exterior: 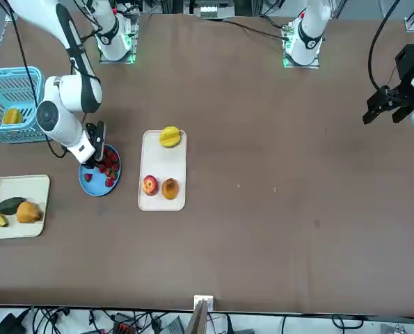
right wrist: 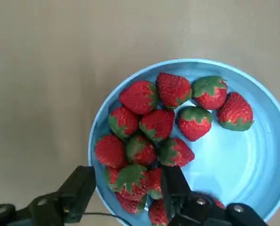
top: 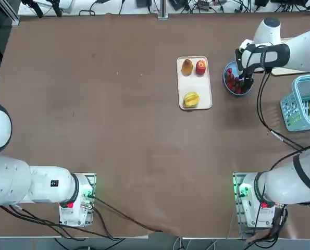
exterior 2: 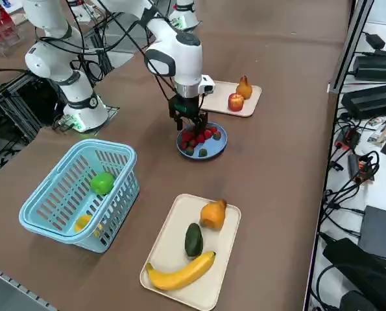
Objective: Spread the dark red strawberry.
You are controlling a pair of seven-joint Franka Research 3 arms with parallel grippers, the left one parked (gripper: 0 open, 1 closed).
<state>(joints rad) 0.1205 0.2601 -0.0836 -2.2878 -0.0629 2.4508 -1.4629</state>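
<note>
Right arm's black two-finger gripper (right wrist: 125, 190) hovering just above the near edge of the round blue plate (right wrist: 252, 155), fingers wide apart and holding nothing. Small dark red strawberries with green caps (right wrist: 151, 125) lying heaped on one half of that plate, touching each other, the other half bare; plate standing beside the cream rectangular tray (top: 195, 99) with a red apple, a pear and a yellow fruit. Approach step, probably: positioned over the pile, no berry grasped yet. Next move likely calling for a short descent around one outer berry, gentle closing, then carrying it toward free space, without pushing the plate.
</note>
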